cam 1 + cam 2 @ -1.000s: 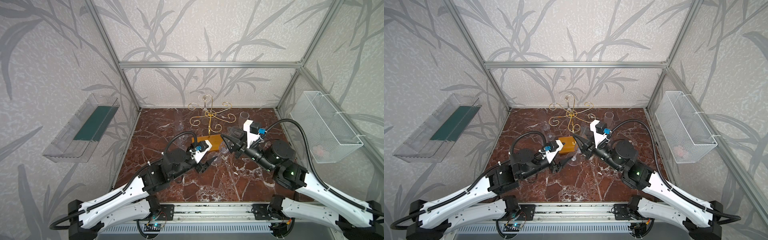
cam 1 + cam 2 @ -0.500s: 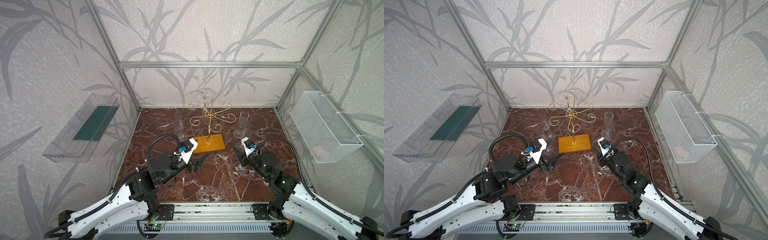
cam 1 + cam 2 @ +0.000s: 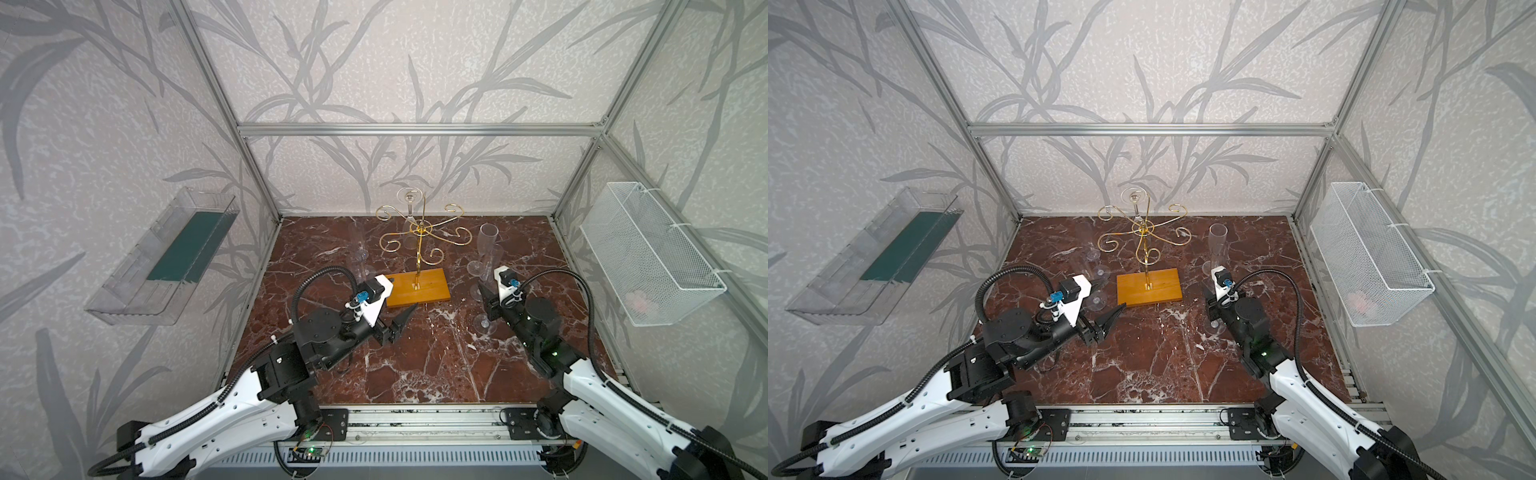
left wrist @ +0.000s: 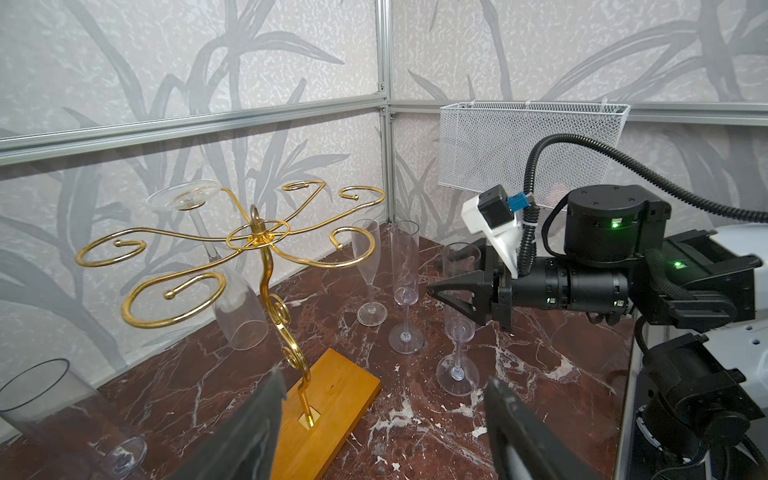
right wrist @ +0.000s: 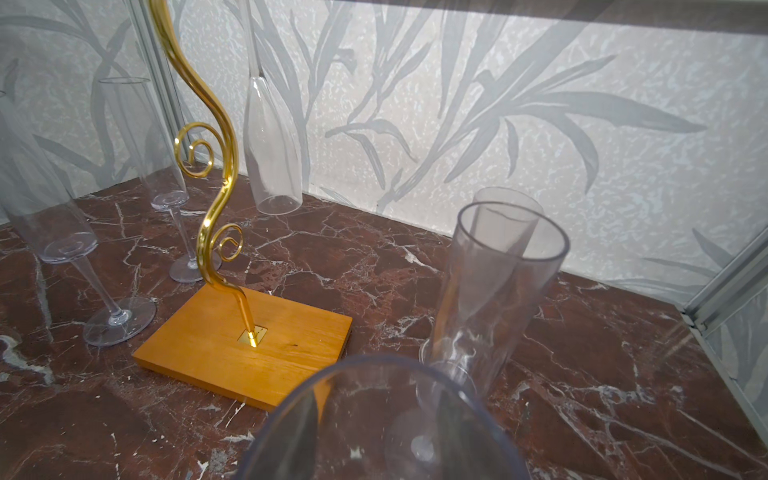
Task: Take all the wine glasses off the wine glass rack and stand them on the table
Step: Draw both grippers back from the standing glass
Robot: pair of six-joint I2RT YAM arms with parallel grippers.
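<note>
The gold wire wine glass rack [image 3: 419,232] stands on its orange wooden base [image 3: 417,286] [image 3: 1148,286] at mid-table. One wine glass [image 4: 237,307] [image 3: 409,239] hangs upside down from a far arm. Right of the base, my right gripper [image 3: 483,293] [image 4: 457,274] [image 5: 380,432] is shut on the bowl of another wine glass [image 4: 459,328] [image 5: 382,359]. That glass stands upright with its foot [image 3: 485,323] on the marble. My left gripper [image 3: 405,301] [image 4: 382,386] is open and empty, high above the base's front left corner.
Clear flutes [image 3: 357,249] [image 3: 486,241] stand left of the rack [image 5: 54,232] and behind the right gripper [image 4: 405,270] [image 5: 494,282]. A white wire basket [image 3: 648,253] hangs on the right wall. A clear tray [image 3: 166,253] hangs on the left wall.
Over the last second the right arm drew back from the rack toward the front. The right gripper carried its glass away to the right and down; it is still moving.
</note>
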